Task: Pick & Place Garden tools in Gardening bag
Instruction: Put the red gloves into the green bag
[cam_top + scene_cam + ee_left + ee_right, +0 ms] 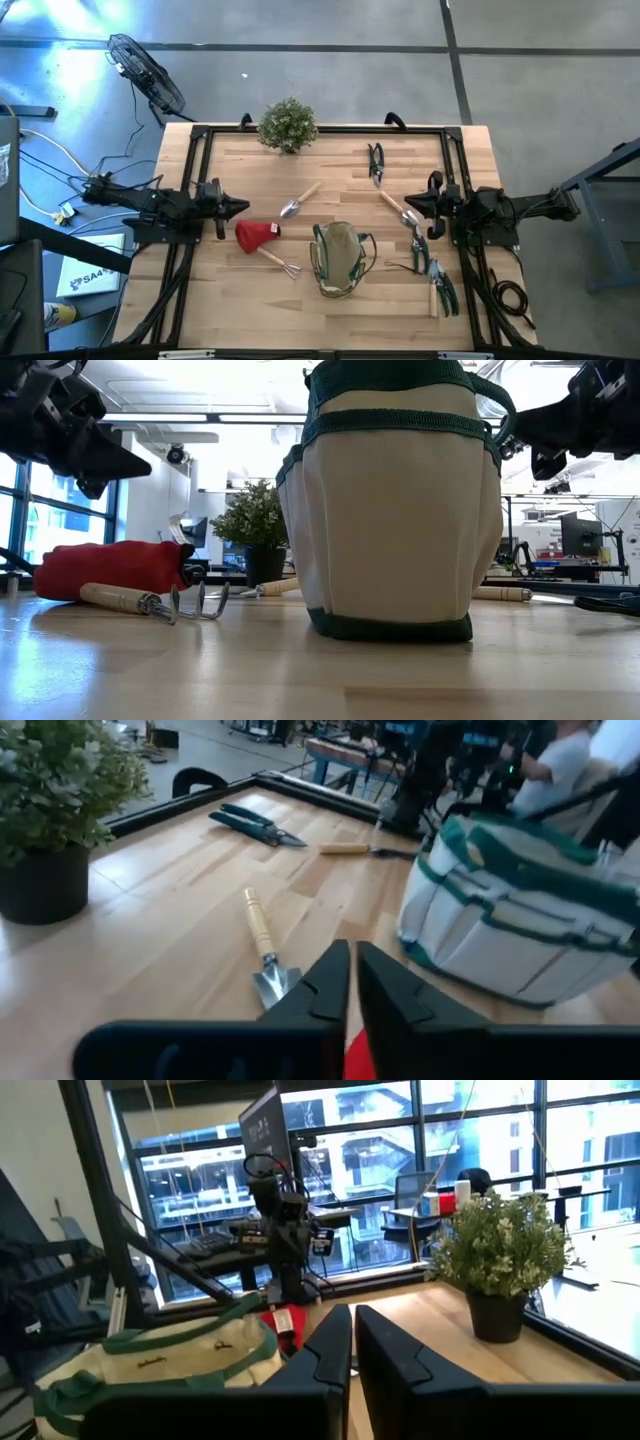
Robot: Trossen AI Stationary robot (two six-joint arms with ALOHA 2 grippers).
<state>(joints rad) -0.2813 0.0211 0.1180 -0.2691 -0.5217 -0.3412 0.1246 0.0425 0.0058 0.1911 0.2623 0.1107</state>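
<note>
The gardening bag [340,258], tan with green trim, stands upright on its base near the table's front middle, mouth up. Around it lie garden tools: a red cone-shaped piece [257,233], a wooden-handled rake [276,262], a trowel [298,201], a second trowel [398,210], dark snips [375,163] and green-handled pruners [437,276]. My left gripper [243,207] hovers shut at the left edge, above and just left of the red piece. My right gripper [408,203] hovers shut at the right edge, over the second trowel's blade end. Neither holds anything.
A bushy potted plant [288,125] stands at the far edge's middle. A black frame [320,130] borders the table. Bare wood lies between the bag and the near edge. A fan [148,75] stands on the floor beyond the far left corner.
</note>
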